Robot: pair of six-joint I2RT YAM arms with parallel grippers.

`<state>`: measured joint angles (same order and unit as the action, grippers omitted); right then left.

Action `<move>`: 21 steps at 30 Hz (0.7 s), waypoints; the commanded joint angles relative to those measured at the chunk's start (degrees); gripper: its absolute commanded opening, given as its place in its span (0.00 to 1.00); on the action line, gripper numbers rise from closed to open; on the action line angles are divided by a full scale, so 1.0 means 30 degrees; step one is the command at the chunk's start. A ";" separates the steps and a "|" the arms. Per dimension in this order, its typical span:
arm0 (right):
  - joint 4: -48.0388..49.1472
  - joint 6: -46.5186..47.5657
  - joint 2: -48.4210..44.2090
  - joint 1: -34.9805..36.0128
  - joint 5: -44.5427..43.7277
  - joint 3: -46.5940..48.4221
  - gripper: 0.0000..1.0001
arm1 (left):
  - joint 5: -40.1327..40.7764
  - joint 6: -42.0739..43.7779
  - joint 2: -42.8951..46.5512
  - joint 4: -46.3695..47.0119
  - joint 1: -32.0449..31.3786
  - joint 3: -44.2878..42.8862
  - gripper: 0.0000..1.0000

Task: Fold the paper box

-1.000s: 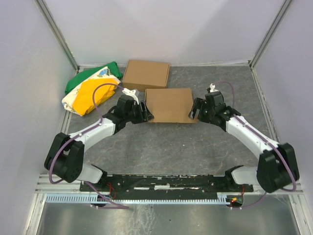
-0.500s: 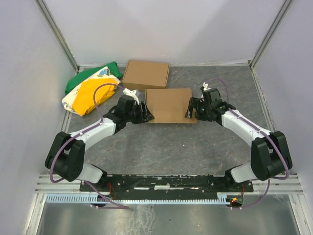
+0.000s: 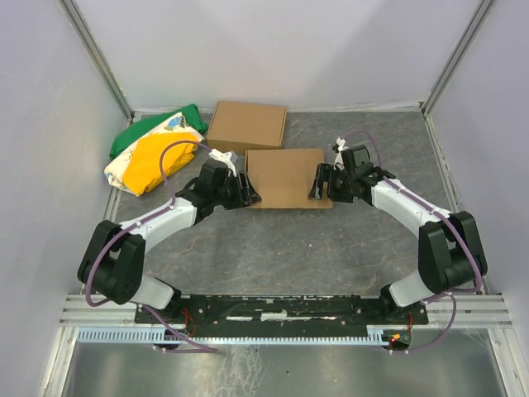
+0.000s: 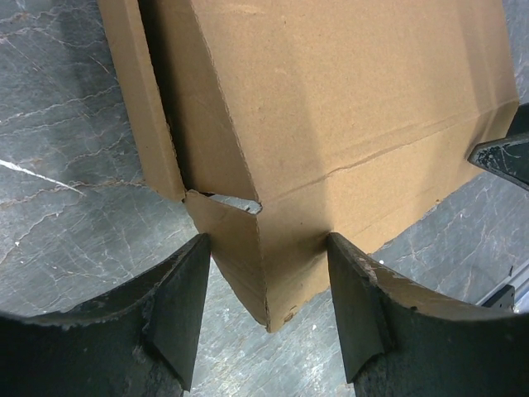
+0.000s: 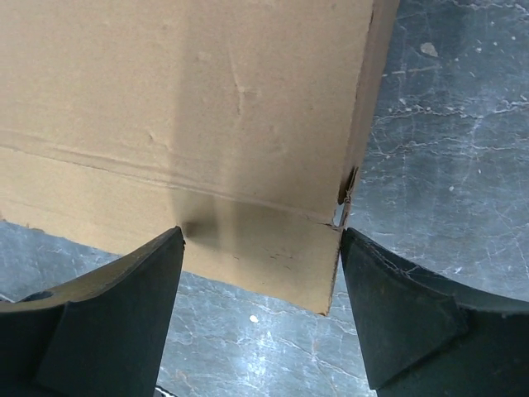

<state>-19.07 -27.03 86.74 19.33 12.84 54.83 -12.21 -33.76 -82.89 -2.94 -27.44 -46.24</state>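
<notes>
**A:** Where is the paper box [image 3: 285, 176]?

**B:** It lies flat on the grey surface [image 3: 289, 240], midway between the arms, with its lid panel folded down. A second box [image 3: 246, 126] lies just behind it, and a green and yellow bag [image 3: 153, 153] sits at the far left. Neither is part of this job.

**A:** And the tools?

**B:** The left tool [image 3: 246, 191] is at the near left corner and the right tool [image 3: 320, 182] at the near right one. Both have their jaws apart with a corner between the fingers, and I see nothing pinched in either.

**A:** How will it handle?

**B:** Light, I judge, so it may skate on that smooth surface if pushed from one side only. The panels look stiff, but the sheet should give readily along the scored creases. The cut edges look easy to crush. The left wrist view shows a small gap where the side wall meets the front wall, so that corner seems unlocked.

**A:** Where to hold?

**B:** On the front wall close to each corner, both sides together, with the thin edge between the fingers. Not the broad lid: it is too wide and would likely buckle.
</notes>
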 commanded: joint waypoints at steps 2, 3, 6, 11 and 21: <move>-0.0460 0.0450 -0.0258 -0.0075 0.1675 0.1331 0.83 | -0.0288 0.0940 -0.0459 -0.0323 -0.0008 -0.0610 0.64; -0.0644 0.0454 -0.0275 -0.0060 0.1792 0.1409 0.82 | -0.0280 0.0915 -0.0486 -0.0340 -0.0010 -0.0623 0.64; -0.1304 0.0531 -0.0455 -0.0083 0.1893 0.1532 0.80 | -0.0271 0.0954 -0.0527 -0.0455 -0.0005 -0.0689 0.64; -0.3142 0.1010 -0.0318 -0.0075 0.1308 0.2193 0.77 | -0.0364 0.1004 -0.0760 -0.0744 -0.0008 -0.0915 0.64; -0.4671 0.1088 0.0685 -0.0062 0.1103 0.3068 0.71 | -0.0721 0.1286 -0.1175 -0.2032 -0.0012 -0.1762 0.63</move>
<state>-31.05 -24.08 87.50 18.85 14.90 60.34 -13.08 -32.88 -84.88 -5.21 -27.44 -49.15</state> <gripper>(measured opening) 0.723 0.634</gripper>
